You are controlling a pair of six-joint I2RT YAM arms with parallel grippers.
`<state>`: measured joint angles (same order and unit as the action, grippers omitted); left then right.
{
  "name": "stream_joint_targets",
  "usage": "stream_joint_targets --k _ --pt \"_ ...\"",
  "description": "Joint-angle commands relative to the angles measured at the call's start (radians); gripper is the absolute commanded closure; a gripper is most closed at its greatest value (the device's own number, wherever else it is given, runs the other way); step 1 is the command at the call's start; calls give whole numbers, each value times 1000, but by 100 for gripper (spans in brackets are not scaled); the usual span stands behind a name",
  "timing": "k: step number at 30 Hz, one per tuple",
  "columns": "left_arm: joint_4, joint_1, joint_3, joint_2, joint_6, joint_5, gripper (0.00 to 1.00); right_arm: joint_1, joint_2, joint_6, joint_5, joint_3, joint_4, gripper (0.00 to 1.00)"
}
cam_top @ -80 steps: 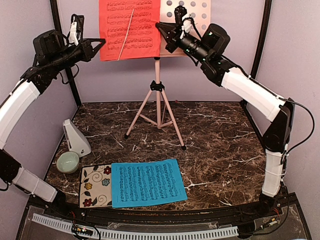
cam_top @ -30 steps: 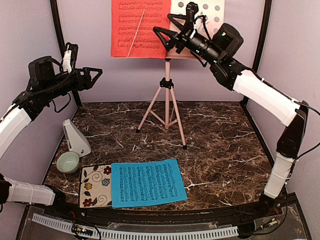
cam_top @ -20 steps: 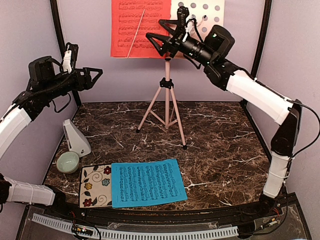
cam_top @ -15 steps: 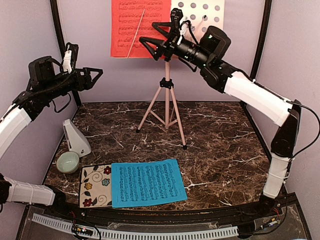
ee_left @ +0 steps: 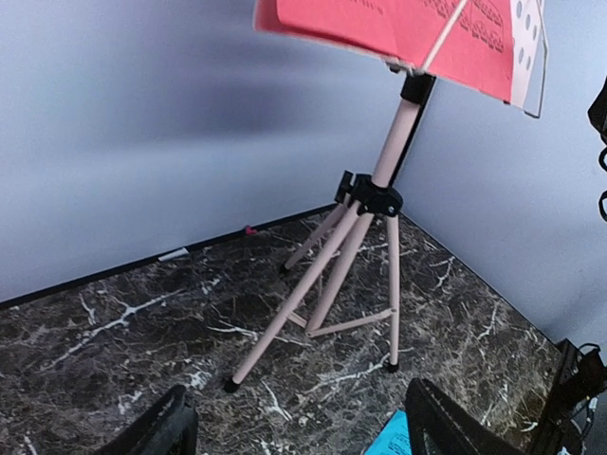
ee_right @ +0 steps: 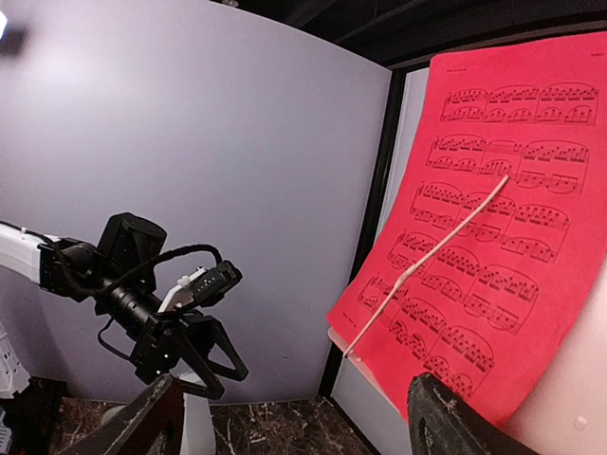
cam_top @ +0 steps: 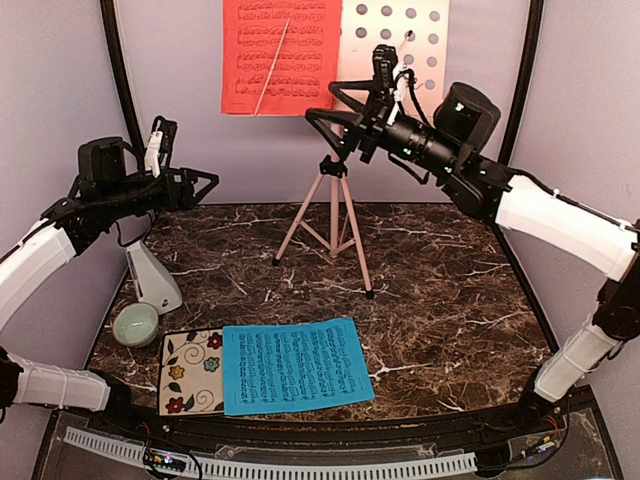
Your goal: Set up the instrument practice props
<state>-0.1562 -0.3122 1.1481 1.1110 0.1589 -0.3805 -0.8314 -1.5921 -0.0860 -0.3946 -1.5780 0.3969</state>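
Observation:
The pale pink music stand (cam_top: 333, 215) stands at the back of the table on its tripod. The red sheet (cam_top: 280, 55) lies on the left half of its perforated desk (cam_top: 395, 40), under a thin pink retaining arm. Flat at the front edge lies the blue sheet (cam_top: 296, 365). The white metronome (cam_top: 152, 275) stands at the left. My right gripper (cam_top: 325, 105) hangs open just below the desk, touching nothing. My left gripper (cam_top: 205, 188) is open in the air above the metronome. The left wrist view shows the stand (ee_left: 365, 237) ahead of the open left gripper (ee_left: 299, 417). The right wrist view shows the red sheet (ee_right: 474, 284) beyond the open right gripper (ee_right: 294, 417).
A pale green bowl (cam_top: 135, 324) sits in front of the metronome. A floral tile (cam_top: 190, 370) lies at the front left, its right part under the blue sheet. Black frame posts and grey walls close in the back and sides.
The stand with the red sheet stands further right than in the earliest frame. My right gripper has drawn back down from the desk. My left arm has lowered and shifted slightly right.

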Motion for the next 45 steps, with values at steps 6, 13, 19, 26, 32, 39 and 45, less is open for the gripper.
stream_joint_targets --k 6,13,19,26,32,39,45 --pt "-99 -51 -181 80 -53 -223 23 -2 180 121 125 335 -149 23" --pt "-318 -123 -39 410 -159 -334 24 -2 191 196 75 575 -230 24" --pt "-516 -180 104 641 -271 -301 25 -2 179 213 27 703 -232 23" --pt "-537 -202 108 750 -286 -298 25 16 172 213 6 782 -212 23" --pt "-527 -222 95 837 -297 -283 29 46 163 205 -41 791 -204 23" --pt "-535 -246 131 882 -321 -333 51 62 170 235 -69 817 -154 23" --pt "-541 -263 131 875 -339 -352 76 87 185 251 -80 826 -154 23"
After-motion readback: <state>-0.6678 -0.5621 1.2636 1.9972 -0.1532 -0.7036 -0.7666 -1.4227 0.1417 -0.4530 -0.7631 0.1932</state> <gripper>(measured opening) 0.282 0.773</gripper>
